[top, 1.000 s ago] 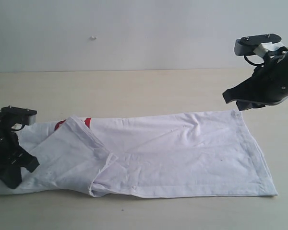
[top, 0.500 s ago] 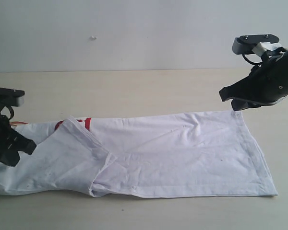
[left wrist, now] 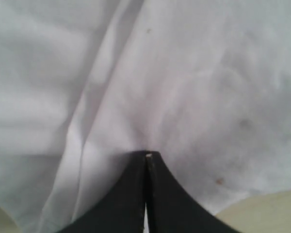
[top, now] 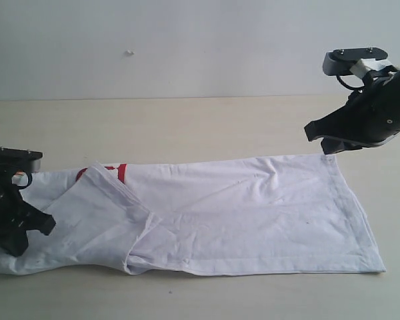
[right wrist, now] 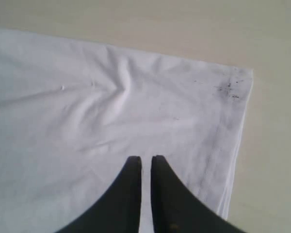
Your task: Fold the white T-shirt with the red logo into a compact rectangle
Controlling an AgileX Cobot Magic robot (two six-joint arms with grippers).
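The T-shirt [top: 240, 213] is laid flat on the counter [top: 187, 127], its long axis running left to right in the exterior view, with the hem at the right. The red logo [top: 122, 171] is seen only there, and dark specks [right wrist: 230, 87] in both wrist views. The left claw [left wrist: 148, 156] is pressed tip to tip over cloth. The right claw [right wrist: 145, 160] is held narrow and empty.

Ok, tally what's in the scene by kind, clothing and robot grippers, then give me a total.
Clothing: 1, the white T-shirt
Grippers: 2, the left gripper and the right gripper
Total: 3
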